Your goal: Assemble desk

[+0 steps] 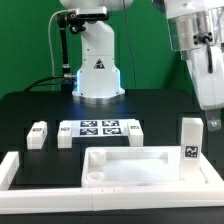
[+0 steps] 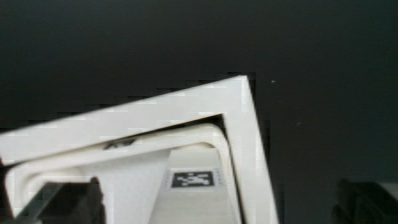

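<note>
The white desk panel (image 1: pixel 128 166) lies flat at the front, rim up, inside the white border bars. One square leg post (image 1: pixel 190 146) stands upright at the panel's end on the exterior view's right, with a tag on its face. Two short leg posts (image 1: pixel 38 133) (image 1: pixel 66 134) lie beside the marker board on the exterior view's left. My gripper (image 1: pixel 212 116) hangs to the right of the upright post in the exterior view, open and empty. In the wrist view the dark fingertips (image 2: pixel 64 202) stand wide apart, and a tagged white part (image 2: pixel 192 180) shows far below between them.
The marker board (image 1: pixel 100 128) lies behind the panel, in front of the robot base (image 1: pixel 97 70). The L-shaped border bars (image 1: pixel 12 170) run along the front and sides; one corner shows in the wrist view (image 2: pixel 214 100). The table top is black.
</note>
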